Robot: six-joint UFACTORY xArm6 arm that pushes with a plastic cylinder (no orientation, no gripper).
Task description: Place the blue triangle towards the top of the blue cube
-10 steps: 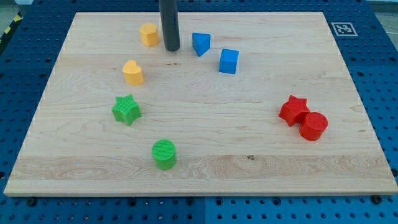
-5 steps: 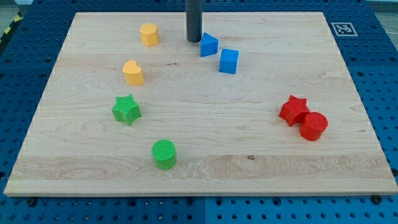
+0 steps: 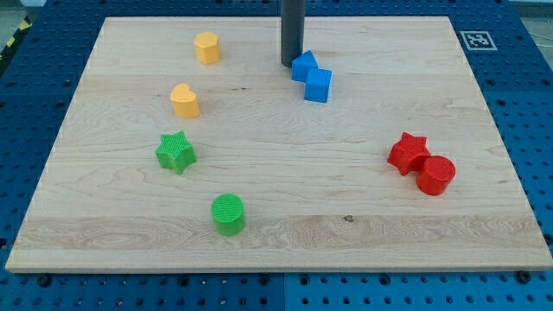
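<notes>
The blue triangle (image 3: 303,66) lies near the view's top centre of the wooden board. It touches the upper left corner of the blue cube (image 3: 318,85), which sits just below and to its right. My tip (image 3: 290,63) stands right against the triangle's left side. The rod rises straight up out of the view's top.
A yellow hexagon block (image 3: 206,47) and a yellow heart block (image 3: 184,101) lie at the upper left. A green star (image 3: 175,153) and a green cylinder (image 3: 229,214) lie at the lower left. A red star (image 3: 407,153) and a red cylinder (image 3: 435,174) touch at the right.
My tip has moved to the right from beside the yellow hexagon block. It has pushed the blue triangle rightward until it touches the blue cube. The other blocks have not moved.
</notes>
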